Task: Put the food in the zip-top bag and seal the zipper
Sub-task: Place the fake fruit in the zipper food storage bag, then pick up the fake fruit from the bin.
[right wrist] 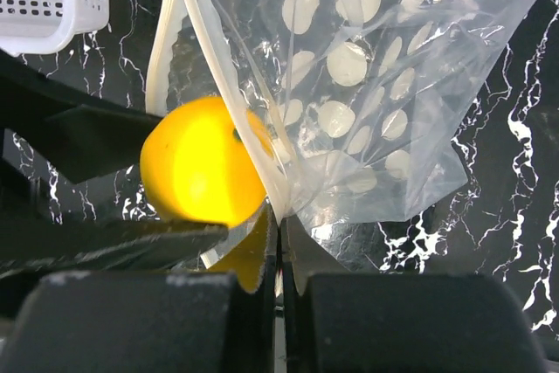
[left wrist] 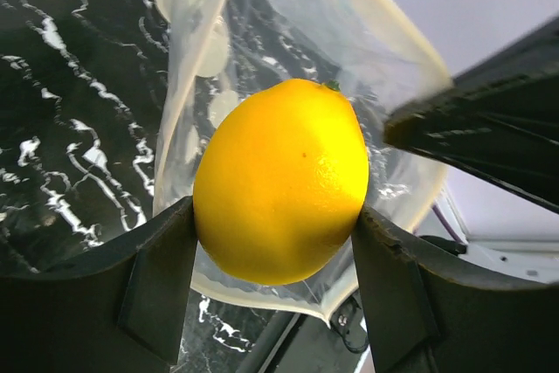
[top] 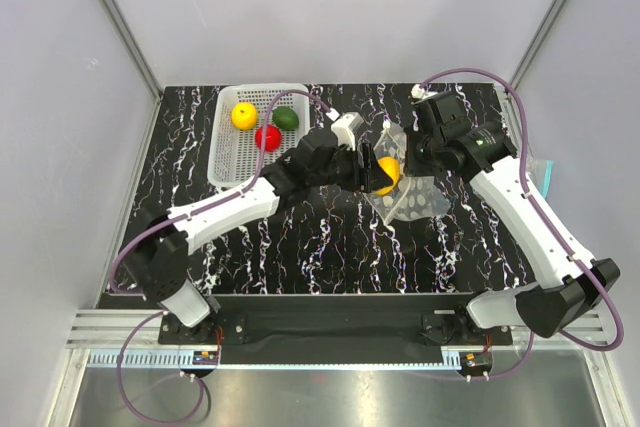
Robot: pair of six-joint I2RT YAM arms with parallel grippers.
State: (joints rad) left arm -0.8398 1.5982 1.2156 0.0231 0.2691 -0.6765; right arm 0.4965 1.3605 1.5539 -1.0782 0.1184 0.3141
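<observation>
1. Your left gripper (left wrist: 275,216) is pinching a yellow fruit (left wrist: 279,155) from both sides, in the middle of the top view. It holds the fruit right at the bag's mouth, ready to go in.
2. Your right gripper (right wrist: 279,255) is pressed together on the edge of the zip-top bag (right wrist: 376,111), at the bottom middle of the right wrist view. I think it lifts that edge so the mouth gapes wide.
3. The zipper (right wrist: 164,50) is not sealed. Its pale strip splits in two and bends around the fruit.
4. The bag's far end rests on the surface (top: 330,247), just right of the middle in the top view.
5. Three more wait in the white basket (top: 235,157), upper left of the top view: a second yellow fruit (top: 244,115), a red fruit (top: 267,137) and a green fruit (top: 286,118).
6. I think you should push the fruit deeper before letting go, or it may roll out.
</observation>
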